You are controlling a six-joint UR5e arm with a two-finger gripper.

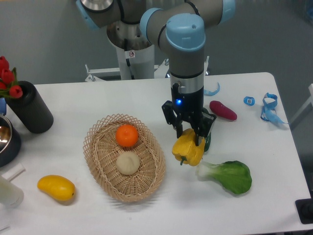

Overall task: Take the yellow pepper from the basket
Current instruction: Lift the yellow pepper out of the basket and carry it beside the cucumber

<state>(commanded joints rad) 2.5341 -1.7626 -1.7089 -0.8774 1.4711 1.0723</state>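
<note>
The yellow pepper (188, 151) hangs to the right of the basket (98, 169), over the table, with my gripper (189, 133) shut on its top. Its small green stem points down and left. The oval wicker basket sits left of centre and holds a round orange (127, 135) and a pale round fruit (127, 162). The pepper is fully outside the basket rim, close to the white stalk of the bok choy (227, 175).
A green cucumber (207, 142) is partly hidden behind my gripper, with a purple sweet potato (223, 110) further right. A yellow mango-like fruit (56, 188) lies front left. A black vase with red tulips (28, 106) stands at the left. Blue clips (268, 107) lie at the right edge.
</note>
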